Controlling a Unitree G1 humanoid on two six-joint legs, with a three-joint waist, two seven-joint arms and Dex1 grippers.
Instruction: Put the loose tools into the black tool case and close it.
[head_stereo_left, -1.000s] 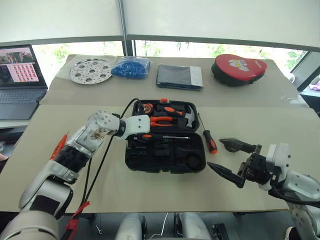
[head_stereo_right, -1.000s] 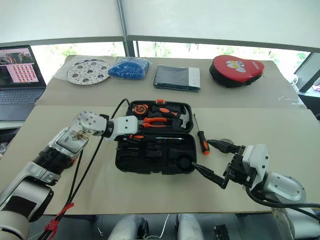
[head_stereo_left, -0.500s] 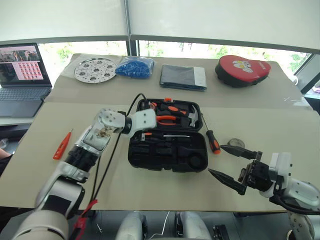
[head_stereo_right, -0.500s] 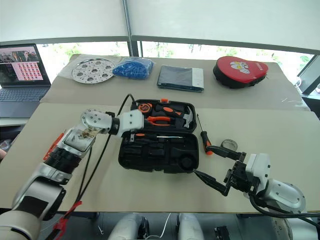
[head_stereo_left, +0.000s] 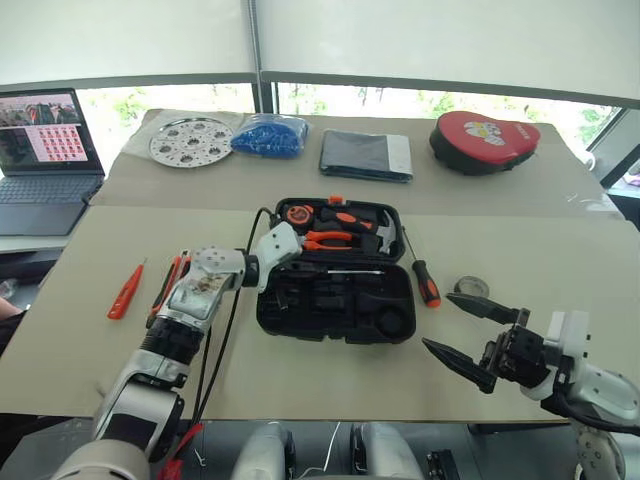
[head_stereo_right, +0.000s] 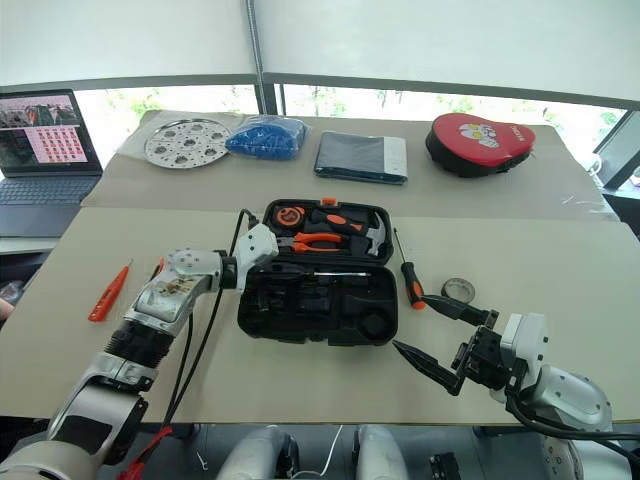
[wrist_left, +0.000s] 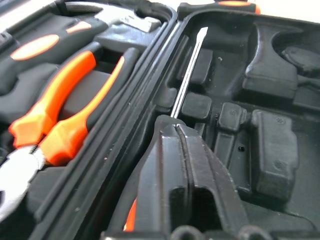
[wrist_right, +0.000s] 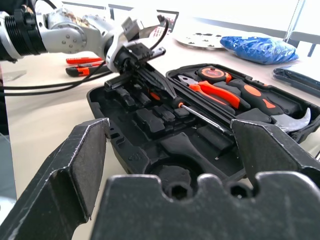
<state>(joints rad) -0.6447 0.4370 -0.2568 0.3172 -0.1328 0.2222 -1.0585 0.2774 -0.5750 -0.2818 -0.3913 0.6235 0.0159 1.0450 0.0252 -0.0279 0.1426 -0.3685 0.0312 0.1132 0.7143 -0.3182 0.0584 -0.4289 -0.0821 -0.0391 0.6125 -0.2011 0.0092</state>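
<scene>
While the black tool case (head_stereo_left: 335, 290) lies open at centre frame on the table (head_stereo_left: 300, 370), the left claw (wrist_right: 150, 82) sits with fingers pressed together inside its near half, by a screwdriver (wrist_left: 187, 70) lying in a recess. The right claw (head_stereo_left: 470, 330) hangs spread wide at lower right, empty. Another screwdriver (head_stereo_left: 420, 275) and tape roll (head_stereo_left: 472, 287) lie right of the case; tester screwdriver (head_stereo_left: 125, 290) and utility knife (head_stereo_left: 168, 285) lie left.

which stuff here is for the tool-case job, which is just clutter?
Job: tool case; screwdriver in case; screwdriver beside case; tester; utility knife; tape roll.
Clutter: laptop; metal disc; blue bag; folder; red pouch.
</scene>
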